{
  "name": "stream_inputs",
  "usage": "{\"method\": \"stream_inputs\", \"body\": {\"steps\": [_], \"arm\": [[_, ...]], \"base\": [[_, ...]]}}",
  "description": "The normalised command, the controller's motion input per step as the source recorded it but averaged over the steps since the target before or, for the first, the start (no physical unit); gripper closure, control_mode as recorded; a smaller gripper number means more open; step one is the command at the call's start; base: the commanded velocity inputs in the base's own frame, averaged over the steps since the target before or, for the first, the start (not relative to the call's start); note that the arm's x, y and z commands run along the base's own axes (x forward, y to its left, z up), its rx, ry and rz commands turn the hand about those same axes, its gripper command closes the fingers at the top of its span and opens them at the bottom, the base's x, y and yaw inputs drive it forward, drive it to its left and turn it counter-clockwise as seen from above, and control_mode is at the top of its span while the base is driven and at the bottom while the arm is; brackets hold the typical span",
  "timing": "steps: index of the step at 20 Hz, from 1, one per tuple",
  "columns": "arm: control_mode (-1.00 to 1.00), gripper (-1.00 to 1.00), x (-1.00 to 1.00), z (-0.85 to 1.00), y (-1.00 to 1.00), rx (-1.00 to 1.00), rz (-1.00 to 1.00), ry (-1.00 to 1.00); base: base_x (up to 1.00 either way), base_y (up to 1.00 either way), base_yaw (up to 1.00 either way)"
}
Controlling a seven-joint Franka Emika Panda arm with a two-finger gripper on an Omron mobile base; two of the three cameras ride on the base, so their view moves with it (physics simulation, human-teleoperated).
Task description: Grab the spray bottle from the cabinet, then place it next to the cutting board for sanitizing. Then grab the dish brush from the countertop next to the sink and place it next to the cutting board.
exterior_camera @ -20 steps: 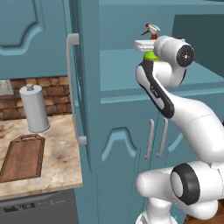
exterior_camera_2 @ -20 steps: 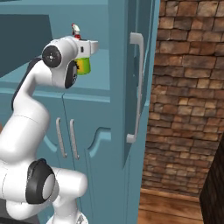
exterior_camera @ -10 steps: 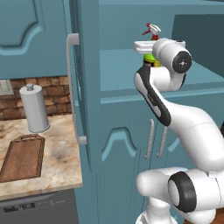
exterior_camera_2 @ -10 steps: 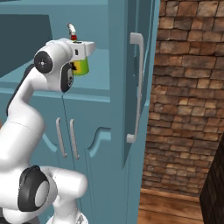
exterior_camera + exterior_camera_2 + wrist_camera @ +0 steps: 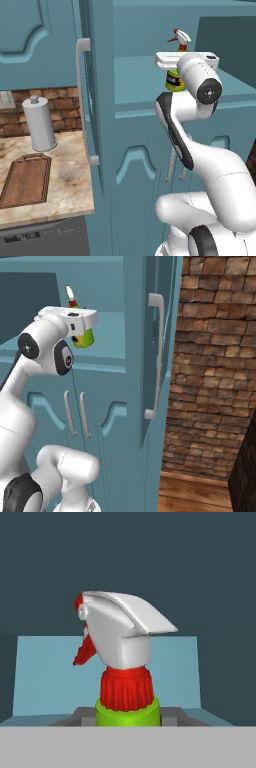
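The spray bottle is green with a yellow label and a red-and-white nozzle, and stands upright at the open shelf of the teal cabinet. My gripper is shut on the bottle's green body just under the nozzle; in the right base view the gripper holds the bottle in front of the shelf. In the hand view grey fingers flank the green neck. The dark brown cutting board lies on the beige countertop to the left.
The cabinet's open door with its pale bar handle stands between the shelf and the counter. A paper-towel roll stands behind the board. A second door with a handle is at the right, beside a brick wall.
The wrist has swung and the hand, with the spray bottle in it, has drifted slightly left in the right base view and a little lower. The board and roll are unmoved.
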Motion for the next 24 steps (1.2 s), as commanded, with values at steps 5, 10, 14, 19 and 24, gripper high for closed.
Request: {"method": "stream_inputs", "body": {"steps": [5,10,14,19,24], "arm": [[-1.0,1.0,-0.82,0.5,-0.04,0.0,-0.01,-0.08],[-1.0,1.0,-1.0,0.35,-0.17,0.0,0.0,-0.01],[-1.0,1.0,-1.0,0.0,-0.1,0.0,0.0,0.0],[-1.0,1.0,-0.86,-0.1,-0.01,0.0,0.0,0.04],[-1.0,1.0,-0.26,-0.56,-0.21,0.0,0.04,0.37]], "base": [[0.0,0.0,0.0],[0.0,0.0,0.0],[0.0,0.0,0.0],[0.0,0.0,0.0],[0.0,0.0,0.0]]}}
